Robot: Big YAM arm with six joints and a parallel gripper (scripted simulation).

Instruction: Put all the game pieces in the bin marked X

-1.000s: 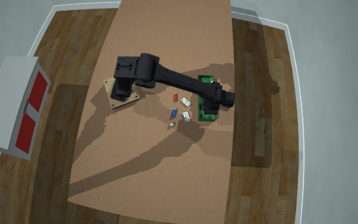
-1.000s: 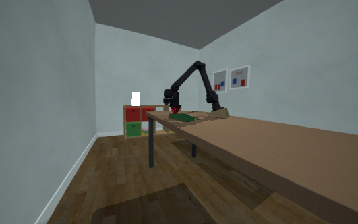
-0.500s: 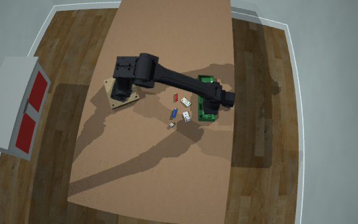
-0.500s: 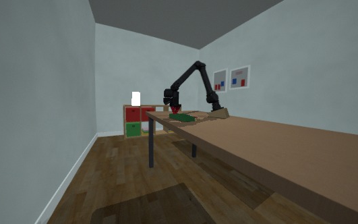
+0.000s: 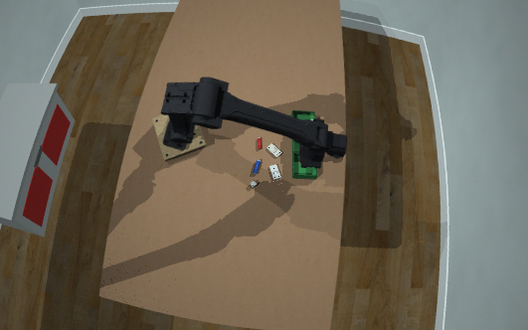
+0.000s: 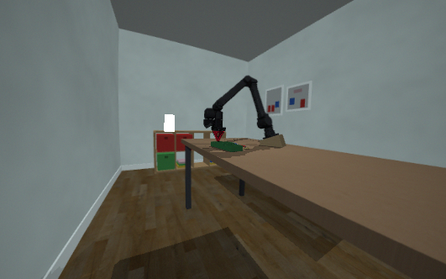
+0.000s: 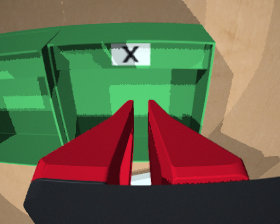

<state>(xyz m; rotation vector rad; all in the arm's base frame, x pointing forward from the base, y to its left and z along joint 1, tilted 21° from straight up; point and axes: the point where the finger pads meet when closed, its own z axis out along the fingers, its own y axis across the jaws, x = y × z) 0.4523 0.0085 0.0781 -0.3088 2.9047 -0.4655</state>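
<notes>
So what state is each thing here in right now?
Fingers: nearly shut, above the X compartment; whether they hold anything is unclear.
Green bin: upright on the table.
X compartment: nothing visible inside.
White tiles: flat on the table.
Red piece, blue piece: lying on the table.
</notes>
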